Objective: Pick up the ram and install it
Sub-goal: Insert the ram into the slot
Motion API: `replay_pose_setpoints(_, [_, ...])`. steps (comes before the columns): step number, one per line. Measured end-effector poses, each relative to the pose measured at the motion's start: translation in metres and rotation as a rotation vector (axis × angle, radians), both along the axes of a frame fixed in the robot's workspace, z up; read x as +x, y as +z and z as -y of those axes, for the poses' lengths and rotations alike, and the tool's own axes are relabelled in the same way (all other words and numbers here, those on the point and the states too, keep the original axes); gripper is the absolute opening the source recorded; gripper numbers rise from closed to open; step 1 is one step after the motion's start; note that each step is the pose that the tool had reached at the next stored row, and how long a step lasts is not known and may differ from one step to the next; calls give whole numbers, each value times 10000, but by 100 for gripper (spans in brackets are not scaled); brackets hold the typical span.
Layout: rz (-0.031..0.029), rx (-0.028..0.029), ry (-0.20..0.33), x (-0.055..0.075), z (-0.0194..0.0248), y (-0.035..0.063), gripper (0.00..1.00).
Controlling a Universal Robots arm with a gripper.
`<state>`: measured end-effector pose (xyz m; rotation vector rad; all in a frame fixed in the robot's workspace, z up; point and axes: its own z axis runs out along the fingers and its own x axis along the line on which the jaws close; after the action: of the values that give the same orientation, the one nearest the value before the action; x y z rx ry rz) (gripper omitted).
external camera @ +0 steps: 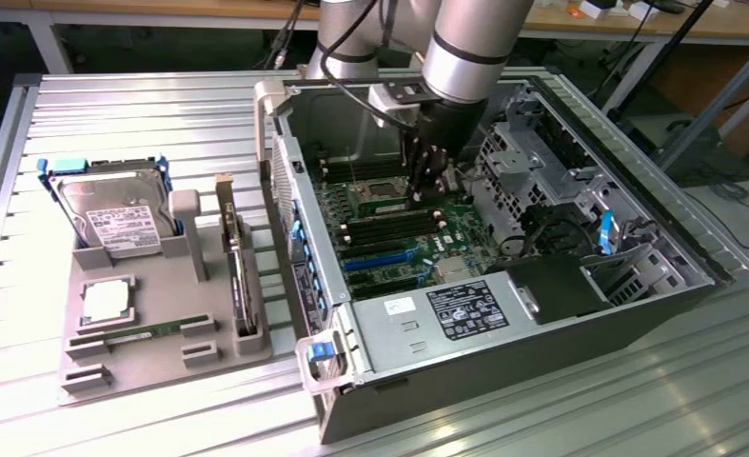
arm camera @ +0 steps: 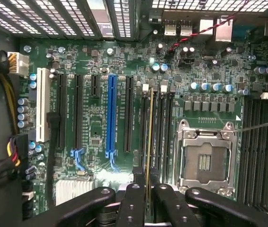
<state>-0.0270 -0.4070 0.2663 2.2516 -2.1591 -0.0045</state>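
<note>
Black, holed fingers (arm camera: 133, 203) pinch the slim flat ram (arm camera: 149, 142) edge-on.

I'm in a robotics lab or workshop: a ribbed metal tabletop (external camera: 133, 114) holds an opened computer case (external camera: 514, 352) and a grey tray (external camera: 133, 368) of computer parts; wooden workbenches (external camera: 564, 24) stand far behind.

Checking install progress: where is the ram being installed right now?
In the wrist view the ram is held edge-on in the gripper inside the computer case, along the memory slots, between the empty CPU socket and the blue expansion slot.
</note>
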Motion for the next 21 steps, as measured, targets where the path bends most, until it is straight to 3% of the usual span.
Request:
replay_pose_setpoints(9, [0, -5, -2, -14, -8, -262, 14])
replay_pose_setpoints(14, [1, -4, 0, 0, -8, -295, 14])
replay_pose_setpoints(17, [1, -7, 7, 7, -8, -385, 14])
replay_pose_setpoints(21, [1, -6, 38, 33, -7, -389, 14])
